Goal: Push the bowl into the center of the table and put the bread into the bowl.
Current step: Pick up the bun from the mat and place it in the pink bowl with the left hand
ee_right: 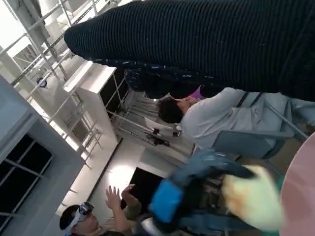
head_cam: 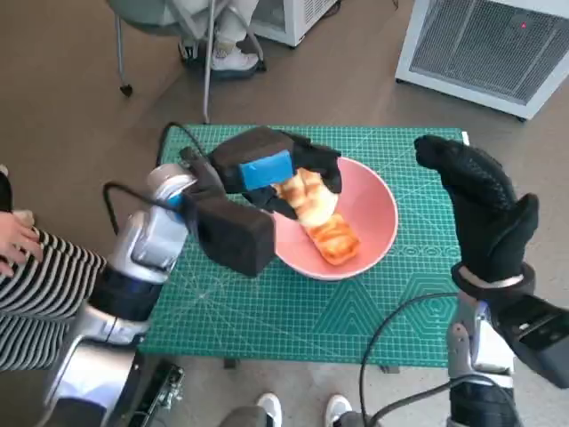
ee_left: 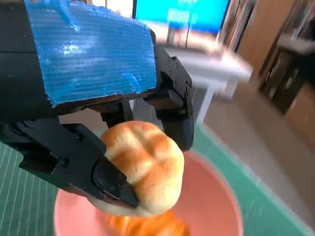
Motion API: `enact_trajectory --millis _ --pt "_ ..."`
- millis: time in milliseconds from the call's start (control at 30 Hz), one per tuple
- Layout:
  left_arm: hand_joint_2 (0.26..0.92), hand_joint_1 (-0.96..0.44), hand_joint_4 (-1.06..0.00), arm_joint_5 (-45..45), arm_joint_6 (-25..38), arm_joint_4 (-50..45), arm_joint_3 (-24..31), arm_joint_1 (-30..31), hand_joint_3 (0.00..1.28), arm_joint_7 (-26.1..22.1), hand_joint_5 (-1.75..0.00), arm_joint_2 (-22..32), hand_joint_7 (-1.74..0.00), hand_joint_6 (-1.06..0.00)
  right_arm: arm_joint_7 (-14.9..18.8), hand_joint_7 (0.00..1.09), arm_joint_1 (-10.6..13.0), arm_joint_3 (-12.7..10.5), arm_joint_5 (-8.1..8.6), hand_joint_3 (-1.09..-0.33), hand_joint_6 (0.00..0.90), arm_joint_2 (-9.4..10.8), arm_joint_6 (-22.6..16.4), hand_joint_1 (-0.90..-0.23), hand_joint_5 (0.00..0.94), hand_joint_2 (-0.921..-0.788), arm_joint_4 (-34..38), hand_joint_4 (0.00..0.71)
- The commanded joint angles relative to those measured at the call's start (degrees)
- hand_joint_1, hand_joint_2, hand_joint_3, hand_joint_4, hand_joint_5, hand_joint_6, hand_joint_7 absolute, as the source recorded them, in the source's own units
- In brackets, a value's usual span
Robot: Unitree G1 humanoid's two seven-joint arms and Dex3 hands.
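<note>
A pink bowl [head_cam: 369, 213] stands near the middle of the green cutting mat [head_cam: 267, 311]. An orange-brown piece of bread [head_cam: 334, 240] lies inside it. My left hand [head_cam: 267, 169] hovers over the bowl's far-left rim and holds a pale bread roll [head_cam: 307, 197] above the bowl. In the left wrist view the black fingers [ee_left: 106, 177] pinch that roll [ee_left: 147, 164] over the pink bowl [ee_left: 211, 196]. My right hand [head_cam: 480, 200] is raised to the right of the bowl with its fingers extended, holding nothing. The right wrist view shows the left hand [ee_right: 172, 199] and roll [ee_right: 251, 199] blurred.
A white appliance [head_cam: 489, 44] stands on the floor beyond the table's far right. A chair and a person's feet [head_cam: 222, 55] are behind the table. A person's striped clothing and hand [head_cam: 18, 245] show at the left edge. Shoes [head_cam: 298, 409] show at the near edge.
</note>
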Motion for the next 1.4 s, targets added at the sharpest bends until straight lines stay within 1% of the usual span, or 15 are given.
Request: enact_trajectory --millis 33,133,200,433,533,567,667,767,900,967,1067,1167,1267,1367,1400 --pt "0.800 -0.11 -0.38 1.0 1.9 2.9 -1.7 -2.5 0.02 -2.8 -0.10 -0.6 -0.24 -0.36 -0.3 0.46 1.6 -0.2 0.03 -0.697 0.039 0.4 0.2 -0.667 0.006 -0.921 -0.4 0.151" --pt "0.781 -0.12 -0.31 1.6 3.0 2.5 -2.2 -2.5 0.01 -3.8 -0.04 -0.4 -0.14 -0.33 -0.5 0.46 1.7 -0.3 0.06 -0.697 0.039 0.7 0.2 -0.666 0.006 -0.921 -0.6 0.152" --pt "0.761 -0.13 -0.24 2.1 3.7 1.6 -2.3 -2.2 0.00 -4.1 -0.02 -0.1 -0.08 -0.29 -0.6 0.46 1.7 -0.3 0.08 -0.697 0.038 0.9 0.3 -0.663 0.005 -0.921 -0.7 0.151" --pt "0.731 -0.22 -0.08 1.6 3.6 0.4 -1.7 -1.1 0.00 -4.4 0.00 0.4 -0.01 -0.20 -1.3 0.46 1.3 -0.3 -0.12 -0.695 0.037 1.4 0.6 -0.660 0.004 -0.921 -0.8 0.150" --pt "0.727 -0.25 -0.05 -0.2 3.1 0.4 -0.8 -1.0 0.00 -5.6 0.00 0.9 0.00 -0.18 -1.7 0.46 1.1 -0.3 -0.20 -0.694 0.036 1.5 0.8 -0.661 0.004 -0.921 -0.9 0.150" --pt "0.727 -0.28 -0.03 -0.8 2.9 0.4 -0.5 -1.0 0.00 -6.0 0.00 1.0 0.00 -0.17 -1.8 0.46 1.0 -0.3 -0.23 -0.691 0.036 1.6 0.9 -0.661 0.003 -0.921 -0.9 0.150" --pt "0.727 -0.32 -0.01 -3.3 2.1 1.2 0.7 -1.2 0.00 -7.4 0.00 1.2 0.00 -0.15 -2.2 0.46 0.9 -0.2 -0.40 -0.688 0.035 1.7 1.1 -0.662 0.003 -0.921 -1.2 0.150" --pt "0.728 -0.36 0.00 -7.6 1.4 3.2 3.3 -1.5 0.00 -9.1 0.00 1.0 0.00 -0.14 -2.7 0.46 0.6 -0.1 -0.64 -0.686 0.035 1.7 1.3 -0.662 0.003 -0.921 -1.3 0.151" --pt "0.743 -0.43 0.00 -13.2 -0.3 6.0 7.3 -1.2 0.01 -9.5 0.00 0.3 0.00 -0.14 -3.2 0.46 0.2 0.0 -0.79 -0.684 0.036 1.7 1.8 -0.662 0.004 -0.921 -1.7 0.152" --pt "0.759 -0.46 0.00 -15.4 -2.0 7.2 9.0 -0.9 0.01 -8.9 0.00 -0.2 0.00 -0.14 -3.3 0.46 0.0 0.0 -0.80 -0.683 0.036 1.6 2.1 -0.662 0.004 -0.921 -1.9 0.152" --pt "0.789 -0.51 0.00 -19.8 -6.4 8.2 12.8 0.5 0.03 -6.2 0.00 -2.1 0.00 -0.14 -3.7 0.46 -0.4 0.0 -0.84 -0.683 0.037 1.5 2.7 -0.664 0.003 -0.921 -2.5 0.152" --pt "0.841 -0.58 0.00 -24.7 -9.6 8.5 16.6 1.9 0.04 -4.1 0.00 -4.8 -0.01 -0.17 -4.0 0.46 -0.9 0.0 -0.86 -0.683 0.038 1.3 3.2 -0.665 0.003 -0.921 -3.0 0.153" --pt "0.889 -0.61 -0.03 -31.9 -11.1 7.0 21.0 4.4 0.05 -2.1 -0.01 -9.5 -0.02 -0.19 -4.6 0.47 -2.0 0.0 -1.35 -0.683 0.041 1.0 4.0 -0.663 0.004 -0.921 -3.3 0.154" --pt "0.911 -0.62 -0.07 -34.9 -11.8 6.0 22.5 5.6 0.11 -1.3 -0.03 -11.5 -0.04 -0.22 -5.0 0.47 -2.6 0.0 -1.58 -0.683 0.043 0.9 4.4 -0.659 0.004 -0.921 -3.5 0.155" --pt "0.914 -0.63 -0.08 -36.1 -11.9 3.9 23.2 6.8 0.12 0.5 -0.03 -13.1 -0.04 -0.22 -5.3 0.47 -3.3 0.0 -1.89 -0.683 0.044 0.8 4.7 -0.658 0.004 -0.921 -3.4 0.155"
